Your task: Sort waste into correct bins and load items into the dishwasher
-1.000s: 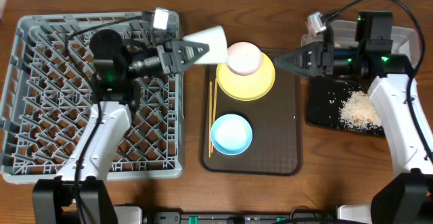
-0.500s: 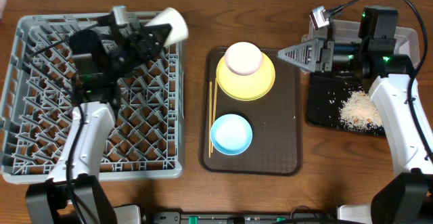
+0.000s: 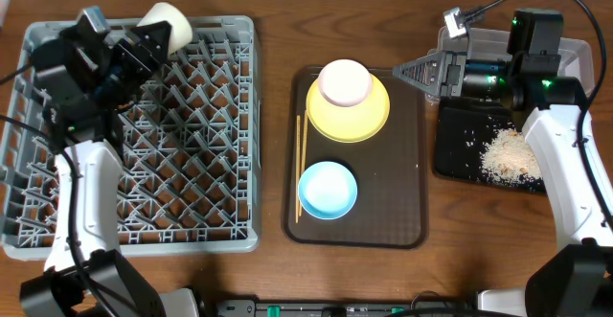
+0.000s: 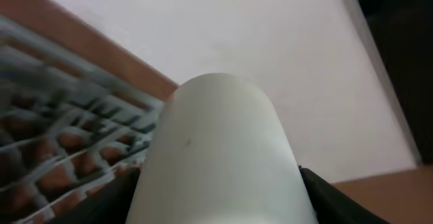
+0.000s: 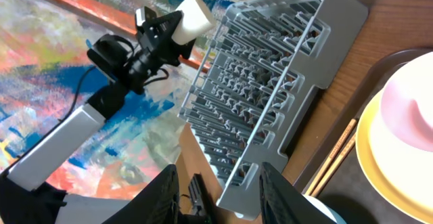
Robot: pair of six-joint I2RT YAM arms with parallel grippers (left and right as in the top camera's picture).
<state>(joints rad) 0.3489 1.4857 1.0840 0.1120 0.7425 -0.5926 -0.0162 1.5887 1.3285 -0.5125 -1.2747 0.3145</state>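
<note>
Between left fingers (image 4: 335, 200), small white cup (image 4: 216, 149)

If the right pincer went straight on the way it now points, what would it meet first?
Likely the pinkish-white bowl on the yellow plate, though the right pincer may ride above it; height is unclear.

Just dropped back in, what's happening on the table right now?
The left end effector holds the small white cup over the far edge of the grey dish rack, not yet set down. The right end effector is empty, jaws apart, hovering by the far right corner of the brown tray. On that tray sit the yellow plate with the pinkish-white bowl on it, the light blue bowl and the chopsticks. Rice scraps lie on the black tray.
</note>
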